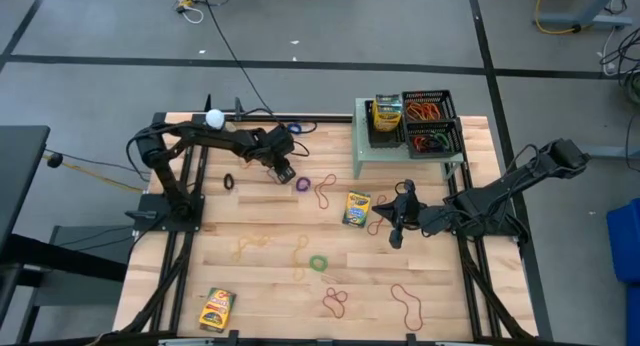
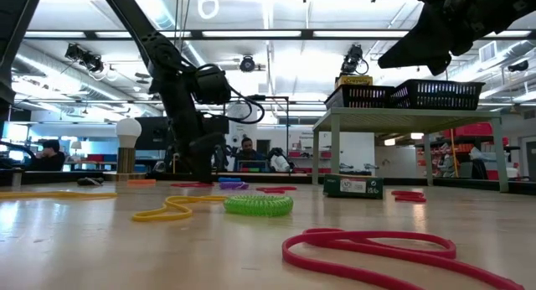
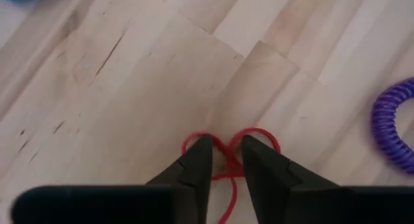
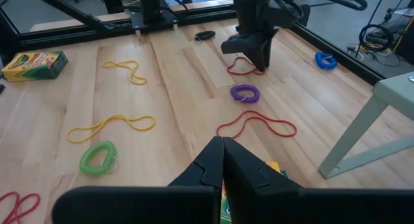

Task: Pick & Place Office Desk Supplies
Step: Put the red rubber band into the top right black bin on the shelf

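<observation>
The pale butcher-block wooden table [image 1: 260,276] carries the scattered supplies. At its far right corner a pale green raised stand [image 1: 375,158] holds black mesh bins [image 1: 430,121], which already contain bands and one crayon box.

The yellow-green cardboard crayon boxes are the largest items: one [image 1: 357,208] lies near the table centre, just beside the right gripper, and another [image 1: 217,307] lies at the near left edge. Judged by appearance, each is light and rigid with smooth printed faces. Grip across the two long flat sides with moderate force, since the cardboard may crush.

The coiled plastic rings follow: a green one [image 4: 98,156] and a purple one [image 4: 245,92]. These look springy. Pinch through the coil wall.

The thin rubber-band loops are smallest. A yellow loop [image 4: 110,125] and a red loop [image 4: 255,124] lie flat on the wood. They are soft, nearly weightless and limp. Press the fingertips to the surface and pinch a single strand.

The left gripper [image 3: 224,160] is lowered at the far left-centre of the table over a thin red rubber band [image 3: 259,133]. Its jaws stand narrowly apart, straddling a strand; a secure hold cannot be confirmed.

The right gripper [image 4: 223,158] hovers above the table centre, jaws closed and empty.
</observation>
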